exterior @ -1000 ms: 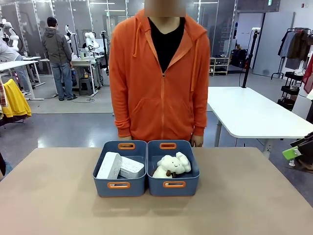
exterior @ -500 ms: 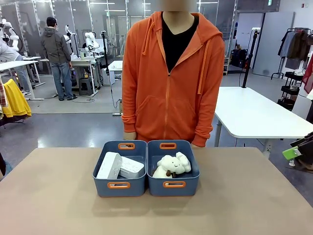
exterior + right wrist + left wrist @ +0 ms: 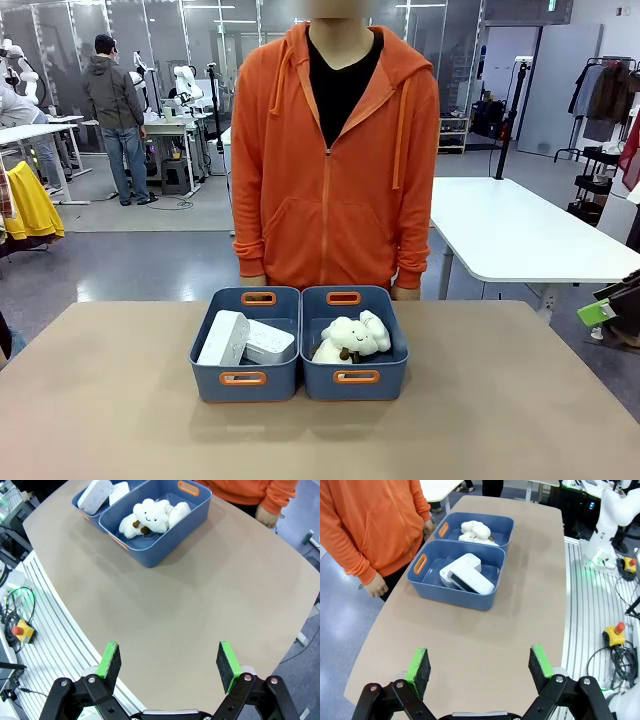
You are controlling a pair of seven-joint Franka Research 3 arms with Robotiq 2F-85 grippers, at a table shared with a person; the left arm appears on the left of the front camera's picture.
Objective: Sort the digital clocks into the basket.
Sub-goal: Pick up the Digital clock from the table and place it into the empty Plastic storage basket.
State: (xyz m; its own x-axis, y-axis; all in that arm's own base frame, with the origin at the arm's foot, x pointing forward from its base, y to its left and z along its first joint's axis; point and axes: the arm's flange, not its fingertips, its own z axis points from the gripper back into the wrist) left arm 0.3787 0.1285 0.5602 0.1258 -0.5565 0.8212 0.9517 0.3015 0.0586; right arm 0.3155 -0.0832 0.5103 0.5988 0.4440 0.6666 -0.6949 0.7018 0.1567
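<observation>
Mid-table: basket beside twin bin | clocks inside (leaning)

Digital clocks: one leaning across the other, the lower one's face lying partly covered; button rows showing too small to read. Basket: its far end running off the right wrist picture's top edge. Plush toys: overlapping, their count staying unclear. Desk: near edge being cropped.
</observation>
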